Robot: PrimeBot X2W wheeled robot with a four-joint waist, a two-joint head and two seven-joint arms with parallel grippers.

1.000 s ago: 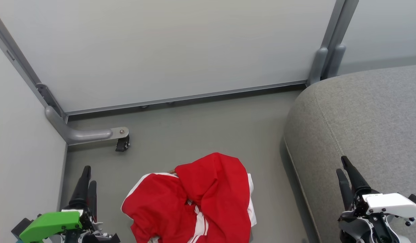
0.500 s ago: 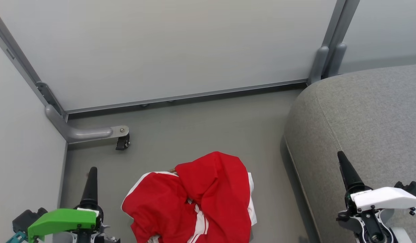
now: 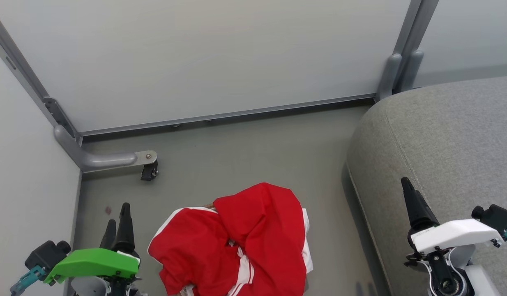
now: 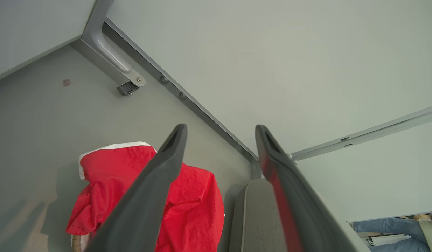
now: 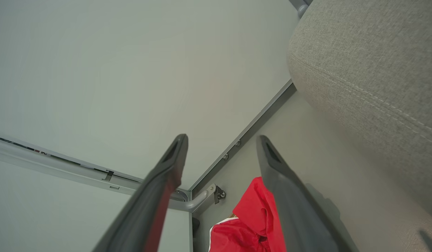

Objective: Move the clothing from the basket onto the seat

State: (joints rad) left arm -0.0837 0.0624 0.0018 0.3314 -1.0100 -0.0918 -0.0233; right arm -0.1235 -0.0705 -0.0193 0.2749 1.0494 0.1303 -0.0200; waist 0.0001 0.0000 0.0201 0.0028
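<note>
The red clothing (image 3: 233, 242) with white stripes lies heaped on the floor at bottom centre, also seen in the left wrist view (image 4: 202, 210) and the right wrist view (image 5: 249, 224). It covers the basket almost wholly; a sliver of brown rim (image 3: 209, 206) peeks out at its far edge. The grey seat (image 3: 442, 139) fills the right side. My left gripper (image 3: 118, 213) hangs just left of the clothing, open and empty (image 4: 220, 126). My right gripper (image 3: 406, 183) hovers over the seat's left side, open and empty (image 5: 221, 137).
Pale partition panels close off the back and the left. A grey panel foot with a black caster (image 3: 148, 170) juts onto the floor at the left. Bare grey floor (image 3: 245, 156) lies between clothing, wall and seat. A person's legs in blue (image 4: 391, 227) show far off.
Both wrists have rolled and the right jaws have widened. My left gripper has slid right toward the clothing; my right gripper has shifted up and left over the seat's edge.
</note>
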